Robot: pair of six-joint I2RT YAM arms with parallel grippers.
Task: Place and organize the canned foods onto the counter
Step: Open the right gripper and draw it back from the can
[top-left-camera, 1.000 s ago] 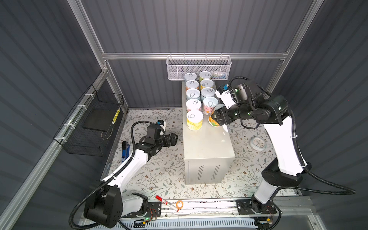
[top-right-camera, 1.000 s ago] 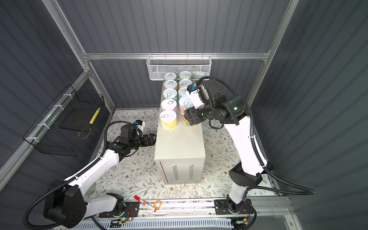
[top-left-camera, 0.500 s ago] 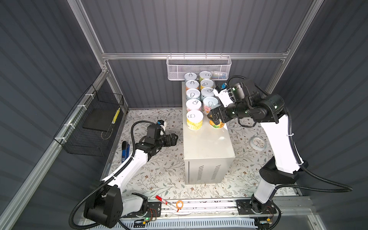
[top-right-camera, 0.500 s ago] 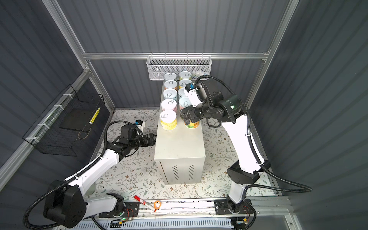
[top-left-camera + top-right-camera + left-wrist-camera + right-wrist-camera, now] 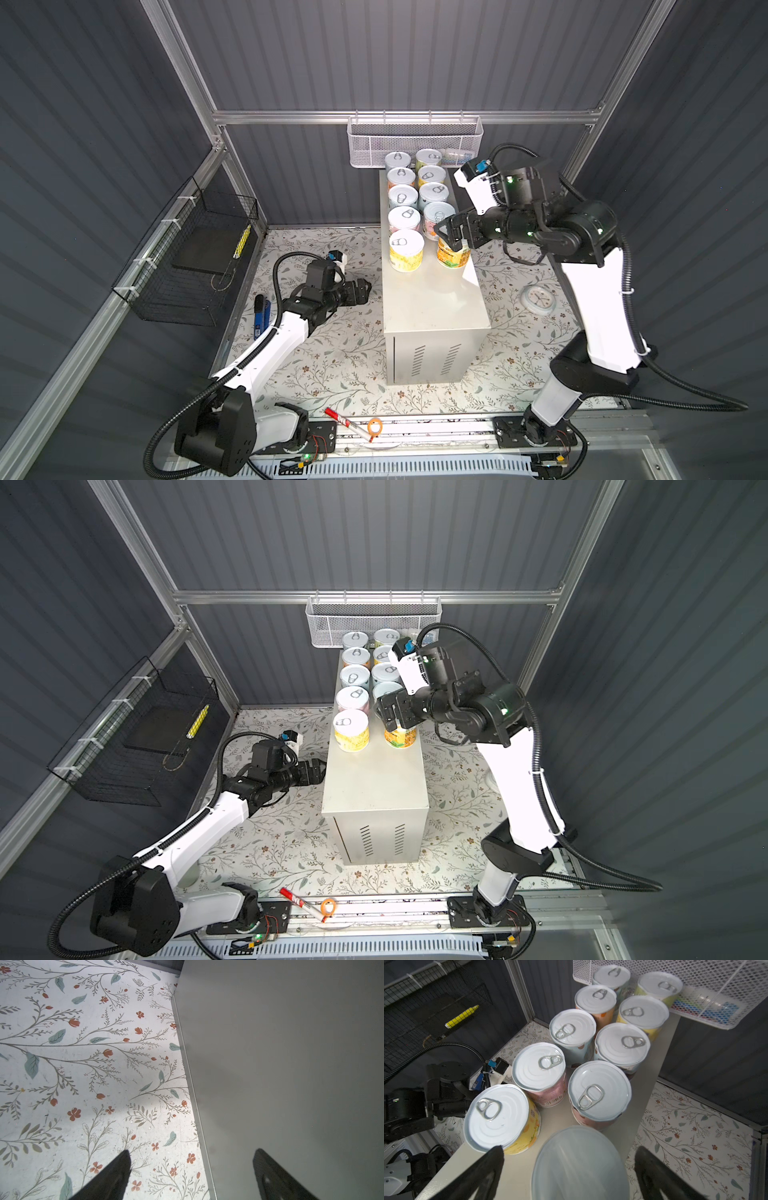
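Note:
Several canned foods stand in two rows on the far half of the cream counter (image 5: 432, 303) (image 5: 374, 779). The nearest pair are a yellow can (image 5: 406, 250) (image 5: 497, 1118) and a yellow-green can (image 5: 453, 257) (image 5: 400, 737). My right gripper (image 5: 451, 239) (image 5: 395, 719) (image 5: 571, 1151) hovers open over the yellow-green can, whose blurred lid (image 5: 579, 1165) lies between the fingers with a gap on each side. My left gripper (image 5: 365, 289) (image 5: 322, 771) (image 5: 191, 1155) stays low by the counter's left wall (image 5: 291, 1064), open and empty.
A white mesh basket (image 5: 415, 139) hangs on the back wall just behind the cans. A round white clock-like disc (image 5: 539, 298) lies on the floral floor to the right of the counter. A black wire basket (image 5: 195, 266) hangs at the left. A blue tool (image 5: 261, 311) lies below it.
My right gripper has opened and let go of the yellow-green can, which now stands on the counter beside the yellow one. The left arm has not moved.

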